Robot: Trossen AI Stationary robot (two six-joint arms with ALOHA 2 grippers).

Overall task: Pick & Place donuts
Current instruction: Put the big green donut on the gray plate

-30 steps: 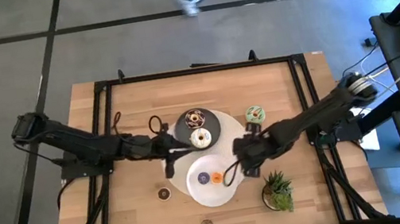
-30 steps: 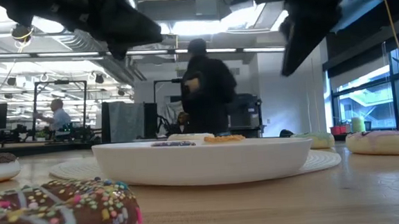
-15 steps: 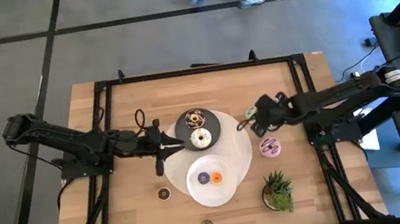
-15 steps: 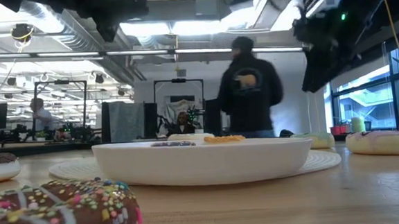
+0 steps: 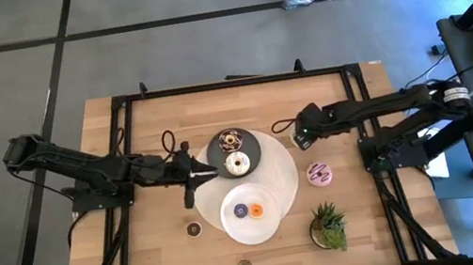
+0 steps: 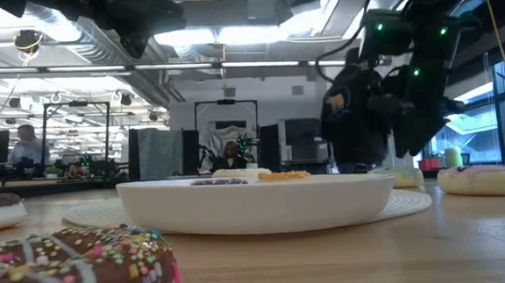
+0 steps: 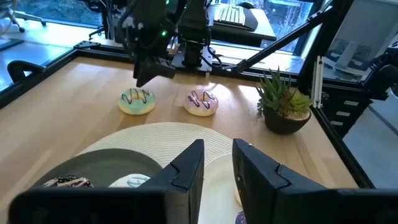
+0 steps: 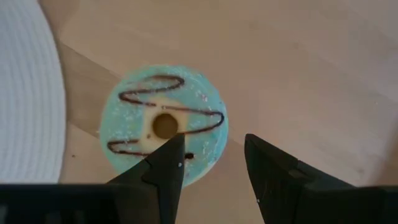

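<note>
Sprinkles cover a chocolate donut (image 6: 71, 267) lying nearest the low camera, which the high view shows only as a small dark ring at the table's near edge. Farther in sits a mini dark brown donut (image 5: 194, 228), then a white plate (image 5: 238, 228) holding two minis, purple (image 5: 241, 212) and orange (image 5: 256, 210). To its right stand a potted plant (image 5: 329, 226) and, beyond it, a pink donut (image 5: 320, 172). Farther still a dark plate (image 5: 255, 146) carries a brown donut (image 5: 231, 139) and a white donut (image 5: 238, 163).

The left gripper (image 5: 187, 168) hangs just left of that dark plate, its fingers (image 7: 186, 167) a narrow gap apart and empty.

The right gripper (image 5: 298, 136) hovers over the green donut (image 8: 163, 124). The right wrist view shows this donut close up: the fingertips (image 8: 168, 163) stand parted with nothing between them, one overlapping the donut's edge and the other beside it over bare wood. From above, the arm hides that donut.
</note>
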